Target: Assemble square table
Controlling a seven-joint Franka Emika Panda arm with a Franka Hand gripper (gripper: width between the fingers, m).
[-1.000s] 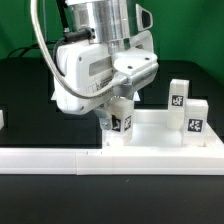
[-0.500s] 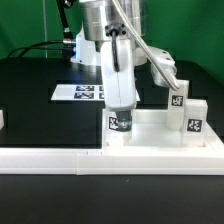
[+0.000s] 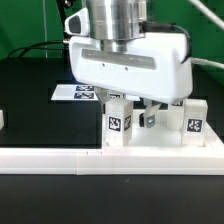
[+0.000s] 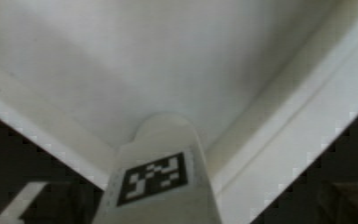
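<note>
Claw (image 3: 130, 112) spread wide, gripping nothing. Tagged leg (image 3: 119, 122) upright below it on square tabletop (image 3: 150, 141); two more legs at exterior view's right.

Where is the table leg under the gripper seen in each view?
Exterior view: the table leg stands upright on the tabletop, below the open gripper.
Wrist view: the same leg rises in front of the white tabletop.
Shared landmark: the leg's black-white tag.

three legs (image 3: 118, 124) (image 3: 194, 120) stand on the tabletop (image 3: 160, 147), the marker board (image 3: 78, 93) behind, the rail (image 3: 60, 160) in front.
</note>
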